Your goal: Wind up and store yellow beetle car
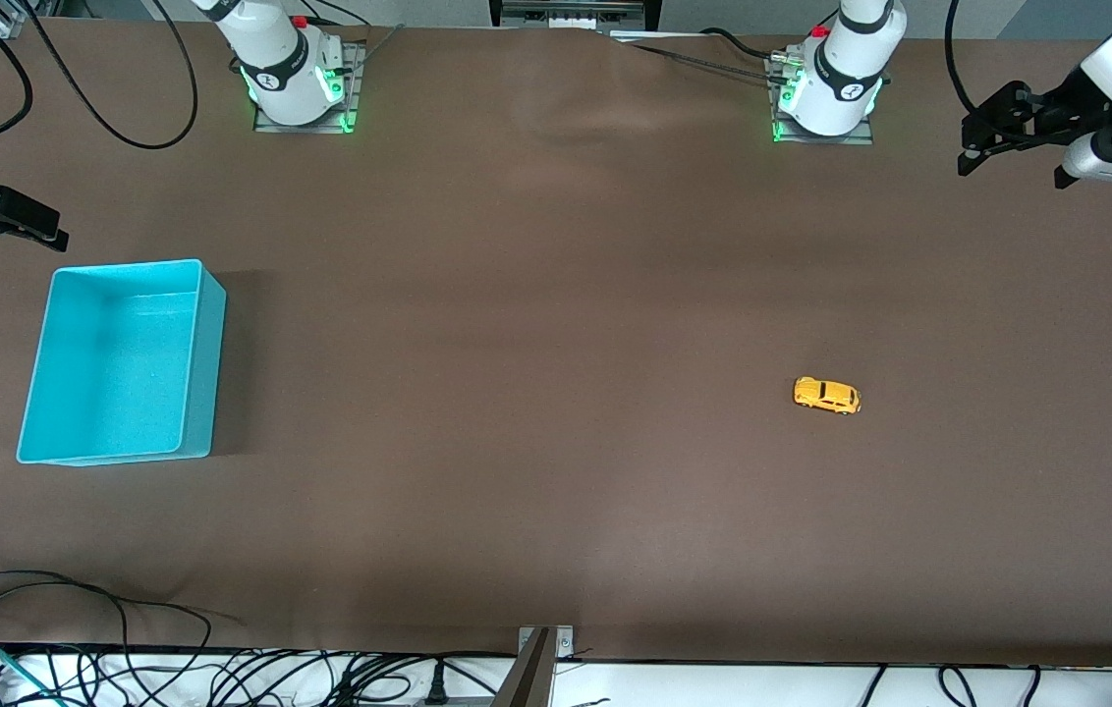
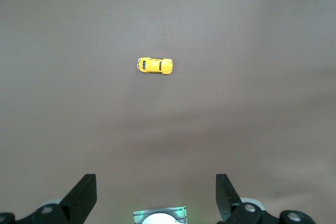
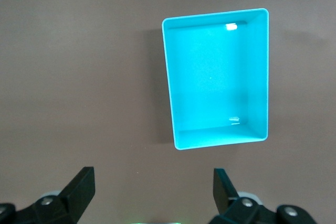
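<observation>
A brown table [image 1: 556, 295] filled the scene, cables trailing along its near edge. The yellow beetle car [image 1: 826, 395] stood on its wheels on bare tabletop toward the left arm's end, well apart from the turquoise bin [image 1: 207, 363], which sat empty toward the right arm's end. The left gripper [image 2: 155, 195] hung high over the table near its own arm's base, fingers spread wide and holding nothing; the right gripper [image 3: 153, 192] waited likewise, fingers apart, up beside the bin. Neither touched the car. The car appeared light, rigid and smooth-shelled, so it would likely slip or roll under a glancing touch. The soundest hold seemed to be across the body's two long flanks, pads squarely on the doors above the wheels, leaving the wheels free to turn for winding.
</observation>
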Controlling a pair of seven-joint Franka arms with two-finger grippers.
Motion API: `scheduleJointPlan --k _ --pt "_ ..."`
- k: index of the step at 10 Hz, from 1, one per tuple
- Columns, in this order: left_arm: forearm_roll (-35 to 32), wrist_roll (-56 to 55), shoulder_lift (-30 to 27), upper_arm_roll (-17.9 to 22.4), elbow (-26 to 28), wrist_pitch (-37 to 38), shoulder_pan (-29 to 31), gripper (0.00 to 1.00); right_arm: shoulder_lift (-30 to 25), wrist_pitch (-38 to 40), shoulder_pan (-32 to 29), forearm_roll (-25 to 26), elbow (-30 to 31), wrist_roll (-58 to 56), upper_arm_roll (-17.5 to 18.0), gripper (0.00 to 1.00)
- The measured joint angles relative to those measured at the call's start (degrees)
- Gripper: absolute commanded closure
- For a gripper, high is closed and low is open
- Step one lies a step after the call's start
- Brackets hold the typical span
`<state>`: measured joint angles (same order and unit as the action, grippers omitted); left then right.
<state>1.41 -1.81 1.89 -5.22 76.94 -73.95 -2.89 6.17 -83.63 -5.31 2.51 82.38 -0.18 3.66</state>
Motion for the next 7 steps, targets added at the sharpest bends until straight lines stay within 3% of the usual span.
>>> scheduleJointPlan --k 7 --pt "-0.06 0.00 -0.01 0.00 0.05 0.00 0.52 0.00 0.04 2.23 -0.01 0.03 0.00 0.00 -0.15 0.00"
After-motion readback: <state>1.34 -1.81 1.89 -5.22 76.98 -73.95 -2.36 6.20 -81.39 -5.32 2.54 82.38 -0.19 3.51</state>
